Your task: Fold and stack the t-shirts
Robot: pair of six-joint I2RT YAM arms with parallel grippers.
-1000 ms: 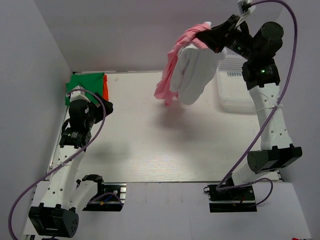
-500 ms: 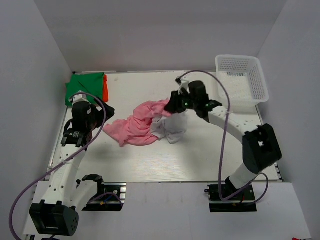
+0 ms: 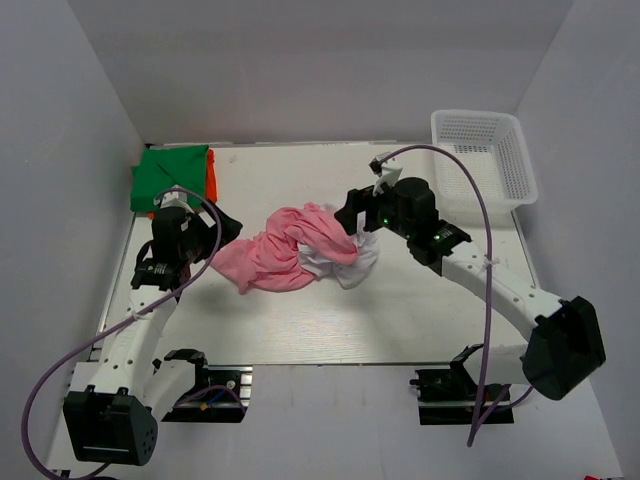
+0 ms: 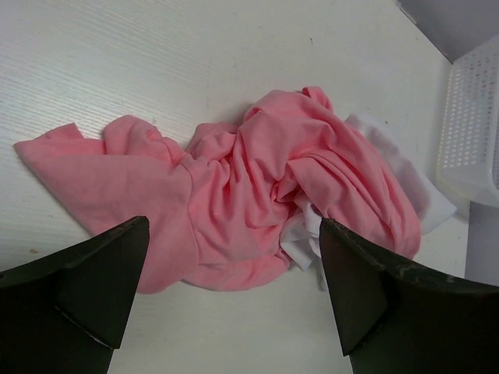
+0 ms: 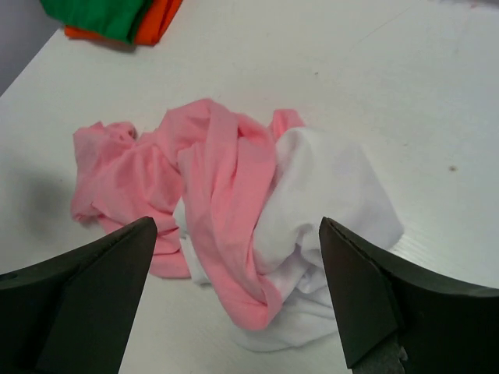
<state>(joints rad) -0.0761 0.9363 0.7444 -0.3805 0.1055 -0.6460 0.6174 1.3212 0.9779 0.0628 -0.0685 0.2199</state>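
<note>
plainly, left pincer [image 4: 234, 257] and right pincer [image 5: 236, 257] gape empty beside pink t-shirt [image 3: 285, 250] tangled with white t-shirt [image 3: 352, 266].

Item 1: white plastic lattice basket [image 3: 480, 192], upright. You will find it well apart from the right claw [image 3: 350, 218], off to its right and farther back, at the table's far corner.
Item 2: white wood-grain table [image 3: 400, 320], beneath the claw.
Item 3: plain pale walls [image 3: 300, 70], beyond it.

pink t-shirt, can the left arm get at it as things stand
Probably yes: the left gripper is open and faces the pink t-shirt with only bare table between them. The right gripper is open at the heap's other end, not in the way.
</note>
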